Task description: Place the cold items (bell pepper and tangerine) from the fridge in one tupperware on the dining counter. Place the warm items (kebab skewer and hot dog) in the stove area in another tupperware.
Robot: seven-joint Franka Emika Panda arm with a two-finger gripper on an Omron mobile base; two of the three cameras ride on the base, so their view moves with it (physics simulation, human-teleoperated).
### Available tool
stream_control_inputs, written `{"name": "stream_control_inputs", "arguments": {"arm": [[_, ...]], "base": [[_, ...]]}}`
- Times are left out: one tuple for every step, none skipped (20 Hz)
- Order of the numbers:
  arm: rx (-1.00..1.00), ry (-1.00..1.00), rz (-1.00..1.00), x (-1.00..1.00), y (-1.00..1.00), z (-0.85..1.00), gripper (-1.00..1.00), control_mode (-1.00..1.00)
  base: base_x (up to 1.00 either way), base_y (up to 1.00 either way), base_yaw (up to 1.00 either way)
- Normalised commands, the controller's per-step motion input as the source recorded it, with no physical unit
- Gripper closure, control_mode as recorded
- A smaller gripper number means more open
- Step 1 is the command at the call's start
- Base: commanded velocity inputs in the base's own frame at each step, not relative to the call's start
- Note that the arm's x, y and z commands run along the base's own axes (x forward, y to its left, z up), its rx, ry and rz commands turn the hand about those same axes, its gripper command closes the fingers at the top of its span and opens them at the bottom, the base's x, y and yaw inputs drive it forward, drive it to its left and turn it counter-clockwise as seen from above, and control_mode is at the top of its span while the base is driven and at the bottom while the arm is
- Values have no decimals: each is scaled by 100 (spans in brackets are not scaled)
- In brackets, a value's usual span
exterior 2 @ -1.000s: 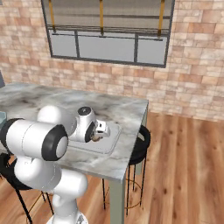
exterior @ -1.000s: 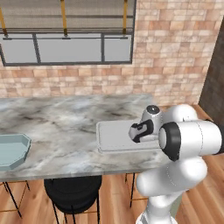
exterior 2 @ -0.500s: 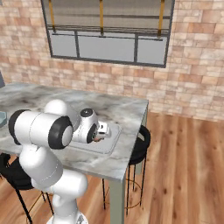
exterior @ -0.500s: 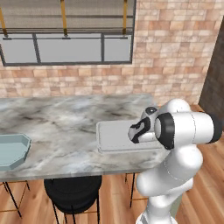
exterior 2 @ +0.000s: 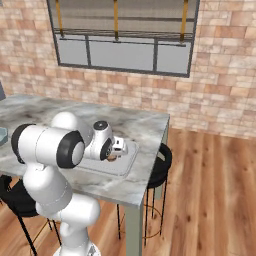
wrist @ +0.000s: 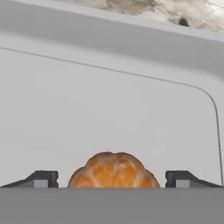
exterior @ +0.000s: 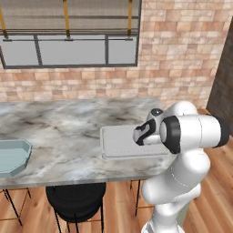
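Resting on the tupperware floor, the round tangerine sits free between the wide-open gripper fingertips.

The arm bends low, its hand spread wide, fingers parted.

Tangerine: lower half cut off at the bottom of the hand view. In the right base view, a small orange speck under the wrist, too small to make out.

End effector: only the fingertips rise into frame.

White tupperware: right end hidden behind the arm in the left base view.

Teal container: cut by the left edge.

Desk: runs off the left edge.
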Motion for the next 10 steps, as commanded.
{"name": "stream_control_inputs", "arguments": {"arm": [[0, 0, 0, 0, 0, 17, -100, -100], [0, 0, 0, 0, -1, 24, -100, -100], [0, 0, 0, -2, -1, 31, -100, -100], [0, 0, 0, -9, 0, 37, -100, -100], [0, 0, 0, -13, 0, 39, -100, -100], [0, 0, 0, -20, 0, 48, -100, -100], [0, 0, 0, -22, -2, 58, -100, -100], [0, 0, 0, -21, -3, 54, -100, -100], [0, 0, 0, -20, -4, 59, -100, -100], [0, 0, 0, -19, -4, 63, -100, -100]], "base": [[0, 0, 0], [0, 0, 0], [0, 0, 0], [0, 0, 0], [0, 0, 0], [0, 0, 0], [0, 0, 0], [0, 0, 0], [0, 0, 0], [0, 0, 0]]}}
